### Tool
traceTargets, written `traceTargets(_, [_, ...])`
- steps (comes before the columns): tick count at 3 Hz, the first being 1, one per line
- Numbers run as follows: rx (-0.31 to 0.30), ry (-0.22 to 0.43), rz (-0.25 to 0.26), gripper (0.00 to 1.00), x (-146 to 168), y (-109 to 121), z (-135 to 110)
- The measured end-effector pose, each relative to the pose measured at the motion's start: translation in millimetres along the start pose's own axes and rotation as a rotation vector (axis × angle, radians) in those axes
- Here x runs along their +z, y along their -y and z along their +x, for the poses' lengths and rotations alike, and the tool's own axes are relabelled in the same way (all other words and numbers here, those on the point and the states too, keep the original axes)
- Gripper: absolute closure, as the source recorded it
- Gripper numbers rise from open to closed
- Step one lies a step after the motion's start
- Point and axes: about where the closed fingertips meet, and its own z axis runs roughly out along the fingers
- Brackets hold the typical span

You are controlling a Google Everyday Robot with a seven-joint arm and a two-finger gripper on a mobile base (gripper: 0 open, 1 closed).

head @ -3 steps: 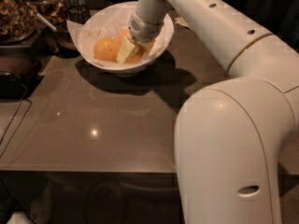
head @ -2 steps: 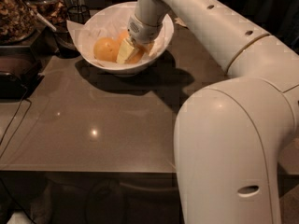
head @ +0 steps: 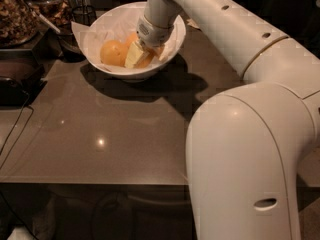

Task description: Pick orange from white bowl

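The big white arm (head: 240, 44) stretches over the brown surface (head: 100, 129) to the white bowl (head: 131, 74), which sits toward eleven o'clock. Nothing is lifted yet: the fruit lies on the crumpled paper (head: 90, 34), with one loose orange (head: 112, 52) at the bowl's nine o'clock. The pincer (head: 137, 54) is down inside, against the orange (head: 147, 60) at centre; whether it is apart or clamped, I cannot tell.
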Motion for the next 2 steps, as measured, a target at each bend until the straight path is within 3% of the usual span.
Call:
traceTargets(1, [-0.013,0.017,-0.020,1.00,-2,-2,-1])
traceTargets(2, [-0.039,0.082,-0.062,1.00,-30,-9,-3])
